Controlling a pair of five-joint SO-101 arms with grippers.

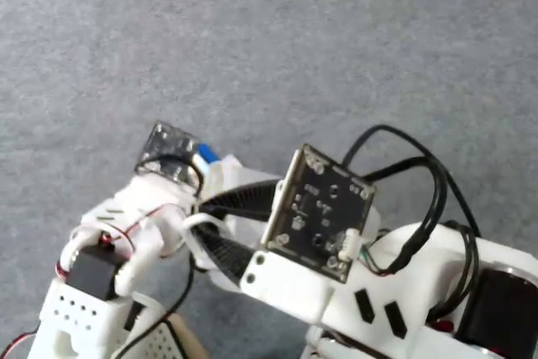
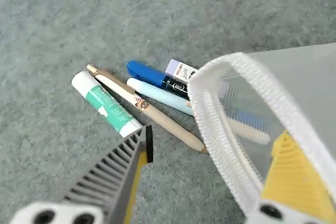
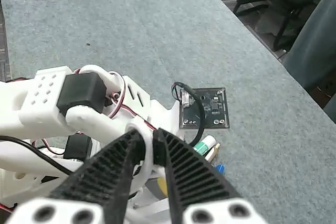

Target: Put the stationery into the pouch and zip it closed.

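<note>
The white mesh pouch has its zipper rim standing open between the fingers of my left gripper, which is open, its yellow-padded finger on the pouch side. On the grey cloth lie a green-and-white tube, a beige pen, a light blue pen, a blue marker and a small eraser. The far ends of the pens pass behind the mesh. My right gripper is shut on a white strip of the pouch, just beside the left wrist.
Both arms crowd the table's near edge, the right arm's camera board over the pouch and the left arm's board beside it. Grey cloth stretches bare toward the far side. Chairs stand beyond the table.
</note>
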